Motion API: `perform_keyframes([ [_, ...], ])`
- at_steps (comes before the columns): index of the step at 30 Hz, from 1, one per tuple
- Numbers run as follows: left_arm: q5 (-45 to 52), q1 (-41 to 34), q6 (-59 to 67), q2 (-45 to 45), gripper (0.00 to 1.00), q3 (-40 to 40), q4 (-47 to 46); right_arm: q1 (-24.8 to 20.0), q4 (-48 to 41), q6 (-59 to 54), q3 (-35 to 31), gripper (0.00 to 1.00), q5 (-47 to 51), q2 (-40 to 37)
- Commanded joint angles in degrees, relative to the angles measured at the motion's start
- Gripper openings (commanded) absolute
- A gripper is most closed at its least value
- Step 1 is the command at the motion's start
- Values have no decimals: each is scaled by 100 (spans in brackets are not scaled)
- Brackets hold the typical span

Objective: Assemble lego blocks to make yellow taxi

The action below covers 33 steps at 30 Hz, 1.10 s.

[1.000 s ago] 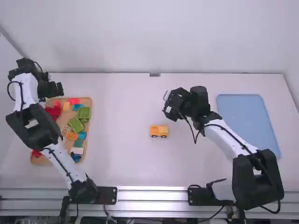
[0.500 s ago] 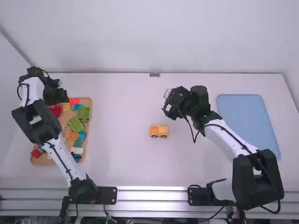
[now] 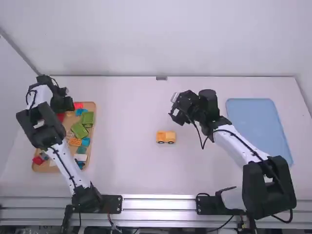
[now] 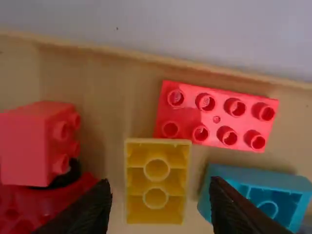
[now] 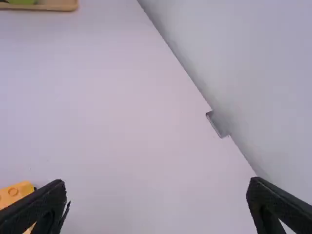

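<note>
My left gripper (image 3: 69,104) is over the far end of the brick tray (image 3: 91,146). In the left wrist view that gripper (image 4: 160,202) stands open above a small yellow block (image 4: 156,182), which lies hollow side up between the fingertips as seen from above. The orange-yellow vehicle (image 3: 165,137), on dark wheels, rests mid-table; part of it shows in the right wrist view as a studded yellow piece (image 5: 14,193). My right gripper (image 3: 174,110) hangs over the table beyond the vehicle. Seen from its wrist, the right gripper (image 5: 156,190) is open with nothing between its fingers.
Beside the yellow block lie a red eight-stud brick (image 4: 215,115), a teal block (image 4: 258,192) and red pieces (image 4: 31,144). Green bricks (image 3: 79,129) and several others fill the tray. A blue tray (image 3: 258,126) lies at the right. The back wall borders the table.
The left gripper has moved right and slightly toward the camera, from the tray's far left corner to over its far end. The right arm stays nearly still, and the vehicle has not moved.
</note>
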Motion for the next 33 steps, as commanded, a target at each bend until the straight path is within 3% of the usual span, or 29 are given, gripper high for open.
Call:
perform_keyframes([
  [1,-35,-20,-35,107,52,-201,94,15,-4,46,22,98,-11,48],
  [10,-39,-24,-31,107,41,-540,474,15,-31,48,22,98,-13,48],
  [16,-15,-9,-55,105,25,-527,520,15,-68,50,22,98,-15,48],
  [22,37,-26,-208,-50,22,85,-313,17,234,568,31,98,-17,48],
  [28,1486,-11,490,-870,15,243,-634,-35,494,1003,131,98,-398,66],
  [30,2085,-85,857,-1453,10,-57,-619,-155,730,1384,249,98,-476,212],
  [33,2234,-282,1043,-2194,7,-780,-232,-332,1102,1873,411,98,-807,496],
])
